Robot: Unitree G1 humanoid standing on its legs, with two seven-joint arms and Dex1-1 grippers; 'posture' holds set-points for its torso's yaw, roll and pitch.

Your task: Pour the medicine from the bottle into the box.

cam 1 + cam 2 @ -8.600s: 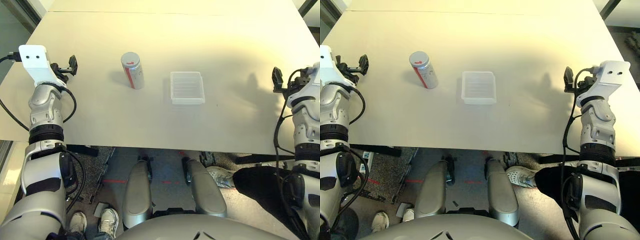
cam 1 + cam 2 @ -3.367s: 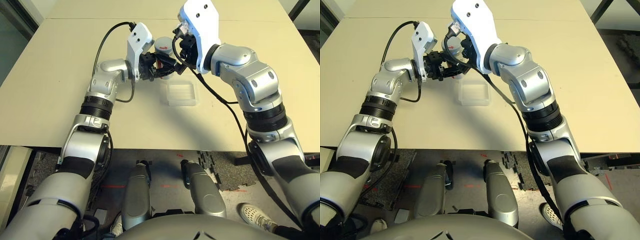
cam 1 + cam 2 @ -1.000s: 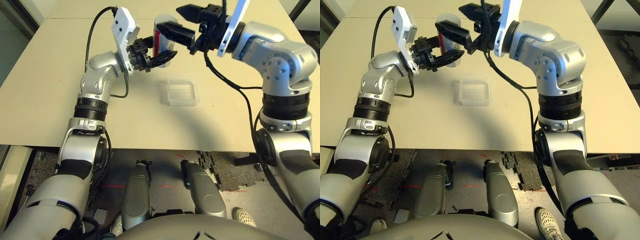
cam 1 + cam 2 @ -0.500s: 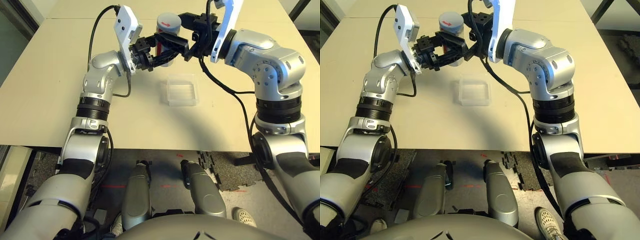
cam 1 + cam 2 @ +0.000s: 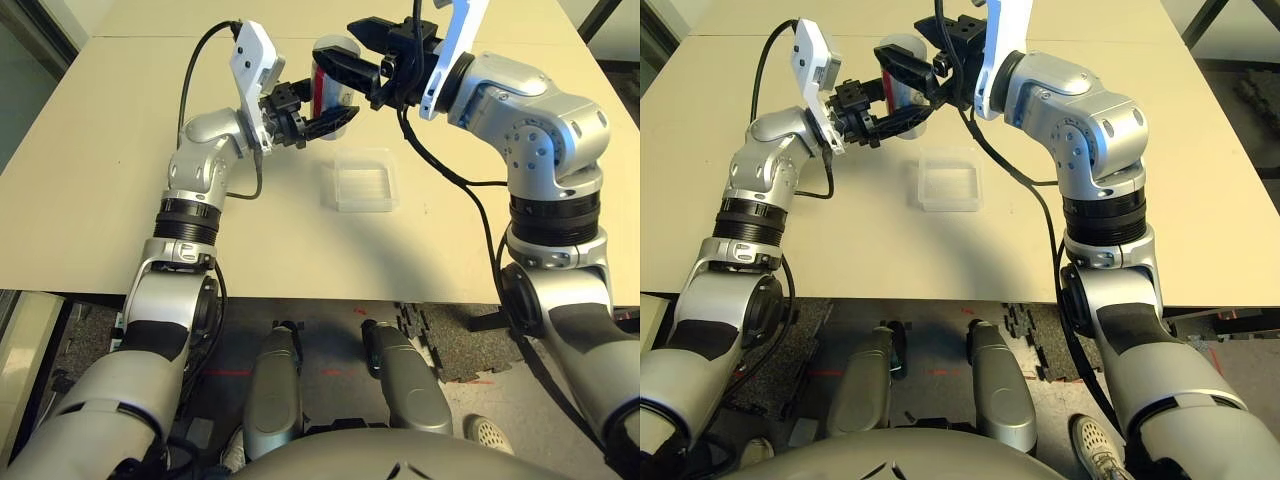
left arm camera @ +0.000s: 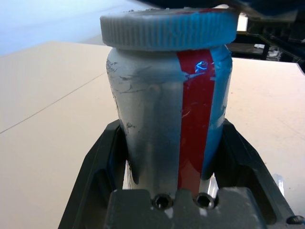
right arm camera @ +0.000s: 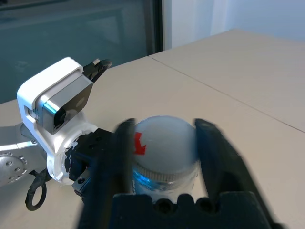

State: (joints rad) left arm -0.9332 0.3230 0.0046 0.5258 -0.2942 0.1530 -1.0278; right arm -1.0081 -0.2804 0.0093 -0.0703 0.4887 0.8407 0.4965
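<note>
Upright above the tabletop's far middle, bottle clenched in left gripper; right gripper closing around its cap. Nearer, box lying flat.

The bottle — silvery-grey, red-striped label, ribbed grey cap on — is upright and held off the bench, toward its far edge. The box — shallow, clear, rounded corners — lies flat mid-bench, nearer than the bottle.
</note>
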